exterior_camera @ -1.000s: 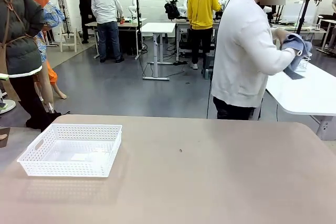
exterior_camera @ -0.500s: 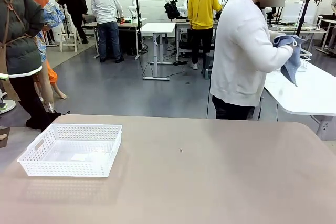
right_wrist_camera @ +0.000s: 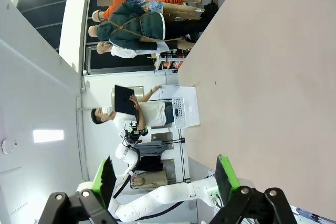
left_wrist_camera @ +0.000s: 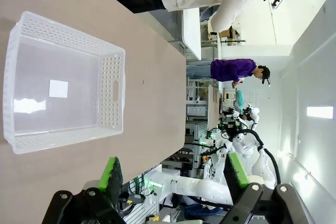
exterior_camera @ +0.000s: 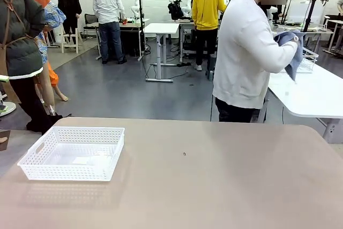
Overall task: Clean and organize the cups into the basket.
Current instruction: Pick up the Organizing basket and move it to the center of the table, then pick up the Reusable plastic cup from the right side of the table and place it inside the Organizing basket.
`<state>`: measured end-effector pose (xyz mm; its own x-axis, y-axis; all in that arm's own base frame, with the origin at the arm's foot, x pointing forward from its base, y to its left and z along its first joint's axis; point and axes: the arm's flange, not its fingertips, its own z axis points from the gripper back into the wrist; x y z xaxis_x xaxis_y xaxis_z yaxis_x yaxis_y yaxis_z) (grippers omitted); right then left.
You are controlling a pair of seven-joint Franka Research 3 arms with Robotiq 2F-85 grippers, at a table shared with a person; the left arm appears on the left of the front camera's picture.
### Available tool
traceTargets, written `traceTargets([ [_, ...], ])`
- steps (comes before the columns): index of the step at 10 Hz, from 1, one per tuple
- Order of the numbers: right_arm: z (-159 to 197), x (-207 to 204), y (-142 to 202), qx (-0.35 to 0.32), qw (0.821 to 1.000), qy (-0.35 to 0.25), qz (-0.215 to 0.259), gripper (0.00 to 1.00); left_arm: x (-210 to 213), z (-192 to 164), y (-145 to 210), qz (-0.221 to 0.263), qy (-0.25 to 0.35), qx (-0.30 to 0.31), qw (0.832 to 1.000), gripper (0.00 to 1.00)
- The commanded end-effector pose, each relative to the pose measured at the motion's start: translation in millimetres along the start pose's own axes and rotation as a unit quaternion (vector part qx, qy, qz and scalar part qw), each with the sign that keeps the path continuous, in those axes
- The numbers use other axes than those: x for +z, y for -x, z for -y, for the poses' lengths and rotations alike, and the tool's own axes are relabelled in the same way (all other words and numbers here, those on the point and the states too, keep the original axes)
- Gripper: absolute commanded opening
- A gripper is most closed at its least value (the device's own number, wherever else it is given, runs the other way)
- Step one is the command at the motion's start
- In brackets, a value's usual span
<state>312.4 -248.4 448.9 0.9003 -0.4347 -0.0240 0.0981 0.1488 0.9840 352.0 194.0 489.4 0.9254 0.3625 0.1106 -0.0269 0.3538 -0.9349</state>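
White basket [exterior_camera: 72,153] sits unmoved on the table's [exterior_camera: 225,186] left side; left gripper [left_wrist_camera: 173,174] and right gripper [right_wrist_camera: 167,174] are spread wide, holding nothing.
The person [exterior_camera: 246,52] beyond still holds the blue cloth [exterior_camera: 293,52] about as high as a moment ago.

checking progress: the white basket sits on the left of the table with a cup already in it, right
No: the basket does sit on the left of the table, but it is empty, with nothing in it. The left wrist view looks straight into it.

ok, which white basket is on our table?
The perforated plastic basket, left on the brown table; the wire-grid basket sits on the far white table.
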Motion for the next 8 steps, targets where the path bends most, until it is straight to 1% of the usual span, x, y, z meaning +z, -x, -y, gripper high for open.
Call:
traceTargets([
  [1, 1.6, 1.3, 4.8, -0.003, 1.000, 0.002, -0.006, 1.00, 2.3, 0.9, 0.5, -0.002, 0.004, -0.001, 1.000, 1.00],
  [8, 1.6, 1.3, 4.8, -0.003, 1.000, 0.002, -0.006, 1.00, 2.3, 0.9, 0.5, -0.002, 0.004, -0.001, 1.000, 1.00],
])
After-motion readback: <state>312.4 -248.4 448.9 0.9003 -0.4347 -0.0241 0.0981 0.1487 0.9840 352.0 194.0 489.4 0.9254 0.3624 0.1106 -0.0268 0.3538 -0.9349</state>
